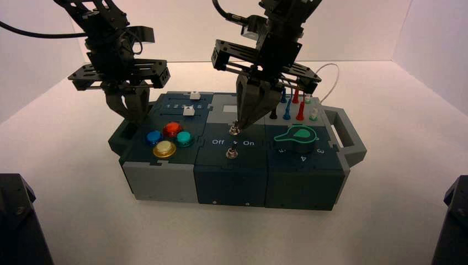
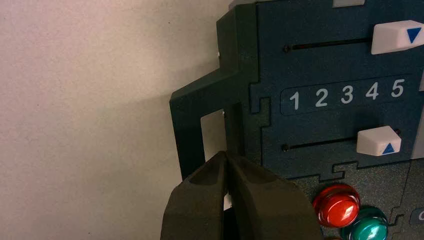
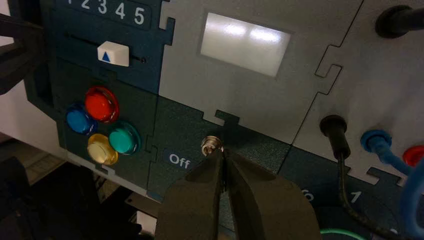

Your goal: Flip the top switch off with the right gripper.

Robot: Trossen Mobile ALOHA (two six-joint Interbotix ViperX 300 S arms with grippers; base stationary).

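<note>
The top switch [image 1: 234, 130] is a small silver toggle on the dark middle panel of the box, above a second like one [image 1: 232, 153], between the lettering "Off" and "On". My right gripper [image 1: 240, 125] hangs over it, fingers shut, tips touching the toggle's right side. In the right wrist view the shut tips [image 3: 223, 153] sit right against the silver toggle [image 3: 211, 145], which stands just beside "Off". My left gripper [image 1: 132, 117] is shut and empty over the box's left handle [image 2: 195, 125].
Sliders with white tabs [image 2: 378, 141], numbered 1 to 5, and four coloured buttons [image 1: 172, 129] fill the box's left part. A green-topped knob [image 1: 298, 138] and plugged wires [image 1: 288, 109] stand on the right part. A pale display window [image 3: 245, 44] lies behind the switches.
</note>
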